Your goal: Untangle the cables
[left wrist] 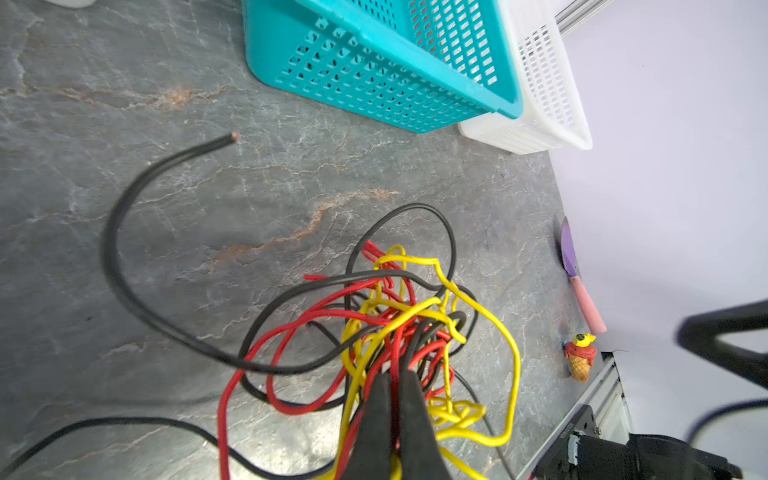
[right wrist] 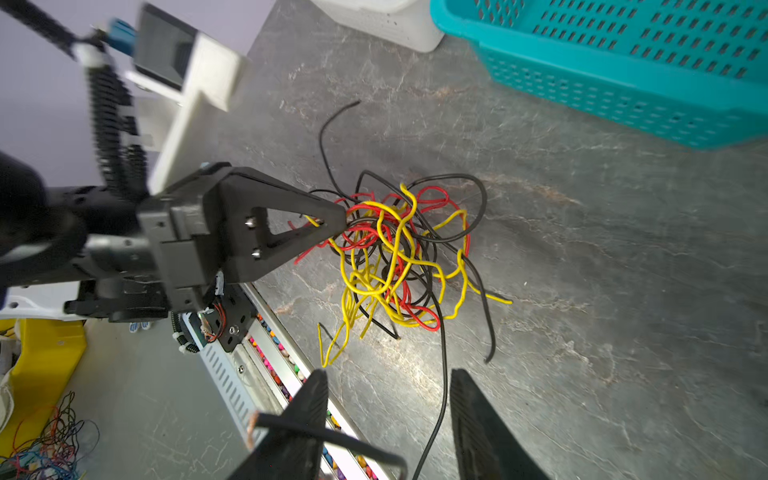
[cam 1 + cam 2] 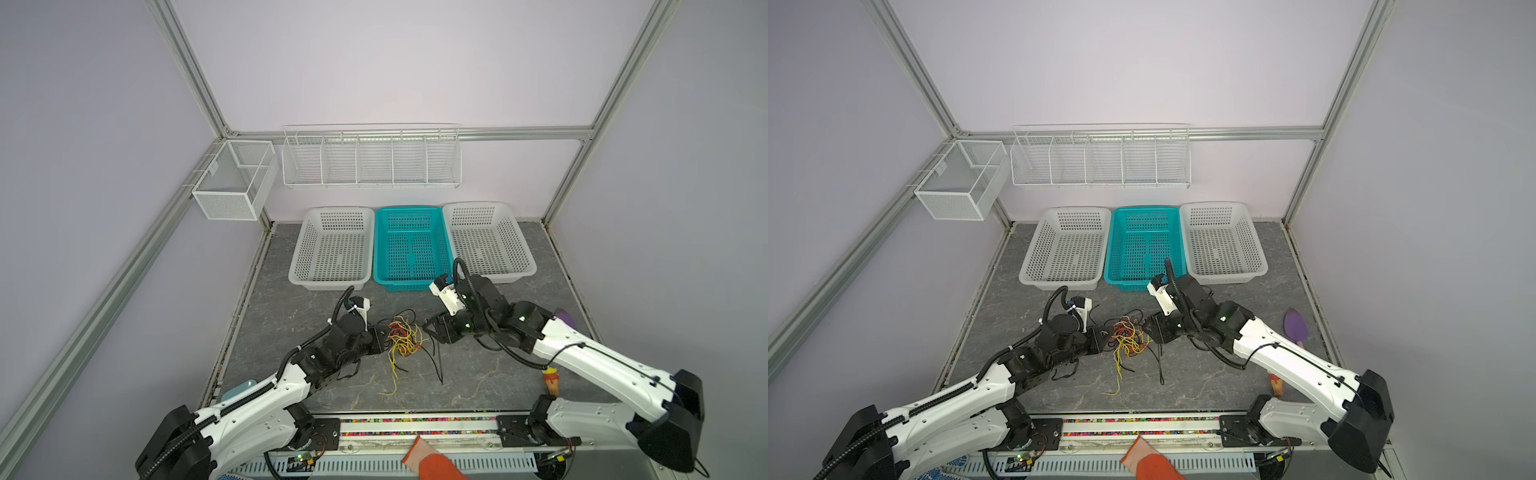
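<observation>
Midway across the grey surface [image 3: 478,374], the cables [image 3: 402,338] lie tangled; left fingers [image 1: 374,417] are clamped on strands at the heap's edge, while right fingers [image 2: 473,419] stand apart, one black strand running between them.

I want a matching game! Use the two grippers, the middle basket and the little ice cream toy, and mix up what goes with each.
Things:
1. left gripper
2. right gripper
3. middle basket
4. ice cream toy

What fits:
A. teal
B. jaws apart
C. red scoop, yellow top
D. jaws shut on the cables

Pairs: 1-D, 2-B, 3-A, 4-C.
</observation>
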Controlling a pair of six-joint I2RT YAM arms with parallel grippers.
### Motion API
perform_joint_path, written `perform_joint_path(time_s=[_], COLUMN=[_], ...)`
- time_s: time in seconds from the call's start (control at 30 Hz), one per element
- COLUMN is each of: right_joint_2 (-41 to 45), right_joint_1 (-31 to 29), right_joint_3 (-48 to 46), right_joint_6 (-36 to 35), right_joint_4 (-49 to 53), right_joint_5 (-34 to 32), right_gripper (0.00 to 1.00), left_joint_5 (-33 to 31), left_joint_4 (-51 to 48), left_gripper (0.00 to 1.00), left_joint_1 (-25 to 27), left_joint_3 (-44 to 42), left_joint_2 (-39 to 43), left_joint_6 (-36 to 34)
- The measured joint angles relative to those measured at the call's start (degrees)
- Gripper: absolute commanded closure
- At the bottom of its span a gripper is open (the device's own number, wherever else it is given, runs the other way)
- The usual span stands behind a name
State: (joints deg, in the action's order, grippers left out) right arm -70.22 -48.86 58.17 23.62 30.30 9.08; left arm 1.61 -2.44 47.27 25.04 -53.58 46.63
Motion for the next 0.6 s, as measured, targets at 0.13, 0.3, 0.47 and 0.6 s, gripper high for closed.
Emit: perform_joint_path(time_s=[0.13,0.3,0.47,0.6], right_joint_2=[-4.7,-6.5,-7.1,-7.6], right_joint_1=[-0.6,-0.9,-0.9,-1.1], right_joint_3=[0.1,0.2,0.2,0.2], right_joint_6=[0.4,0.9,1.7,2.6], right_joint_4=[-2.2,-4.5,-9.0,-11.3], right_joint_5=[1.1,1.1,2.8,2.3], right_gripper=[0.52,0.50,0.58,0.61], left_joint_5=[0.0,0.0,0.5,0.8], left_joint_4=[0.0,0.0,0.0,0.0], left_gripper=[1.00,1.00,1.00,1.00], left_joint_1=[0.0,0.0,0.0,0.0], left_joint_3=[0.7,1.7,1.7,1.7], left_joint_2=[2.1,2.6,1.5,1.1], left_joint_6=[0.0,-0.5,-0.7,-0.9])
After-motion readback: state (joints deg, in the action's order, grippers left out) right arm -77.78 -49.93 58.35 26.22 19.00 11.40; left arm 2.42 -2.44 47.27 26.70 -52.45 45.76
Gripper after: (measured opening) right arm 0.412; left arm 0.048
